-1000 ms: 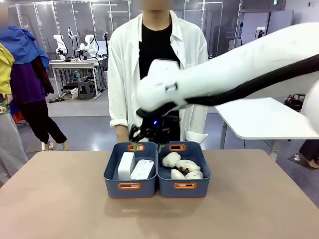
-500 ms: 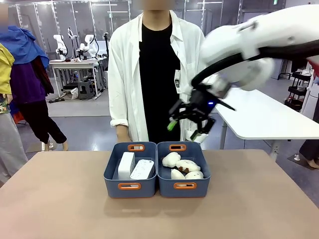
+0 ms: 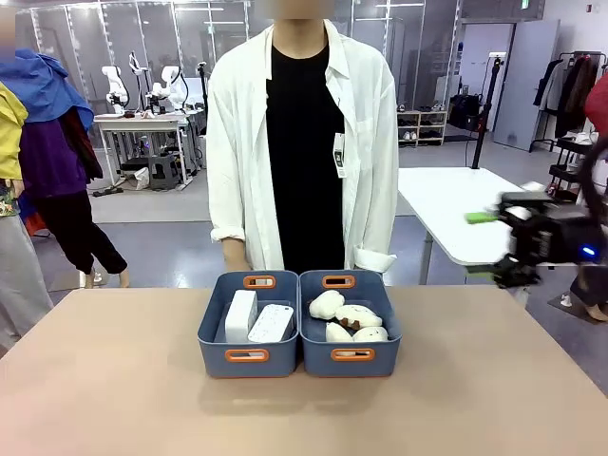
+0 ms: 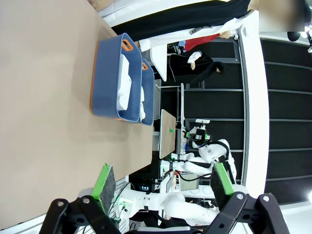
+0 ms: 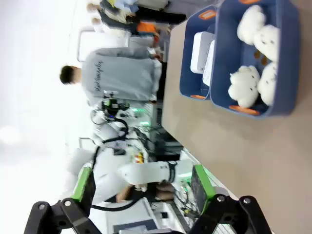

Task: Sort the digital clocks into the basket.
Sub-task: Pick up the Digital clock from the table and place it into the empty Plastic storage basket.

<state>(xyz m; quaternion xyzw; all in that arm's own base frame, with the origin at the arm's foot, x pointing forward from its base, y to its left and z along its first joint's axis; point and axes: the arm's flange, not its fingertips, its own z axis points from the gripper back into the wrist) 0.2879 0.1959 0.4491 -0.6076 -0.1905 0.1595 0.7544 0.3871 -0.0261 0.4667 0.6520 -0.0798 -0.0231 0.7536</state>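
Observation:
Two white digital clocks [image 3: 240, 315] [image 3: 272, 323] lie side by side in the left blue basket [image 3: 217, 344] at the table's middle. My right gripper [image 3: 489, 247] hangs open and empty far off to the right, above the table's right edge and blurred by motion. Its wrist view shows open green pads [image 5: 85, 183], with the basket [image 5: 187, 82] and a clock [image 5: 200, 51] far off. My left gripper [image 4: 163, 180] is open and empty, looking sideways across the table at the basket [image 4: 105, 73] and a clock [image 4: 126, 80] inside it.
A second blue bin [image 3: 350, 353] touches the basket's right side and holds several cream plush toys [image 3: 347, 318]. A person in a white coat [image 3: 237, 142] stands at the far edge right behind the bins. A white side table [image 3: 446, 214] stands at the back right.
My right arm has swung from over the bins up and away to the far right, its gripper open throughout. The clocks and both bins have not moved.

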